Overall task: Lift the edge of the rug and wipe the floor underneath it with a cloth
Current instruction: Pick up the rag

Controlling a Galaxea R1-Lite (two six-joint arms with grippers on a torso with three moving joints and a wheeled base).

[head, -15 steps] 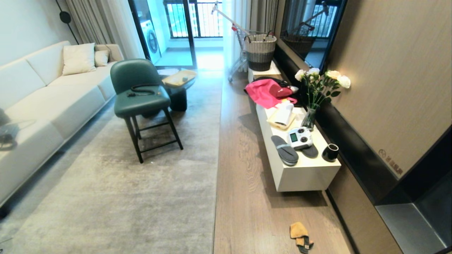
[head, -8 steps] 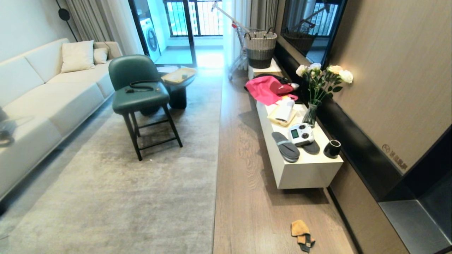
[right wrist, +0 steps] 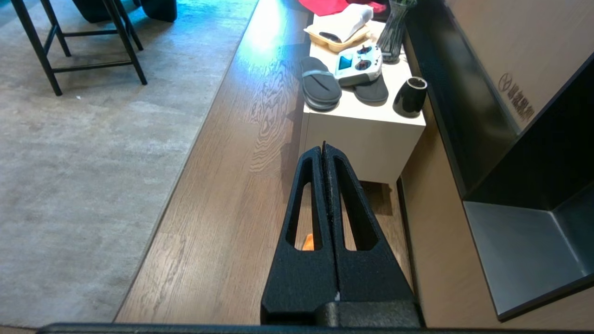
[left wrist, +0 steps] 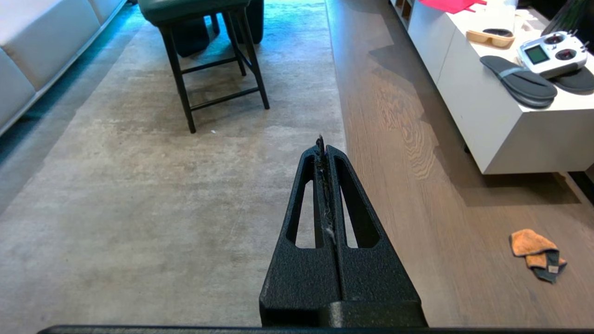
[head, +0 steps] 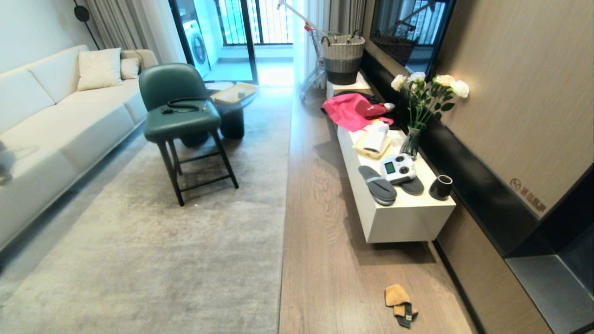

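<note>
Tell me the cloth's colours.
The cloth is orange-tan with a dark grey part; clearest in the left wrist view.

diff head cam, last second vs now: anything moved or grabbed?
Only the camera moved: the whole view shifted as the head tipped, so the far end of the room slid up and the cloth sits slightly higher in the picture. No object moved on its own. Cloth lies ungrasped on the floor; rug edge is flat. Left tool and right tool are shut, empty.

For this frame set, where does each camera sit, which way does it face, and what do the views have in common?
Head: high up, facing down the room over the rug edge and floor; no arm shows.
Left wrist: behind the shut left gripper, above the rug border.
Right wrist: behind the shut right gripper, facing the white cabinet.
Shared: head and left wrist both show the cloth.
</note>
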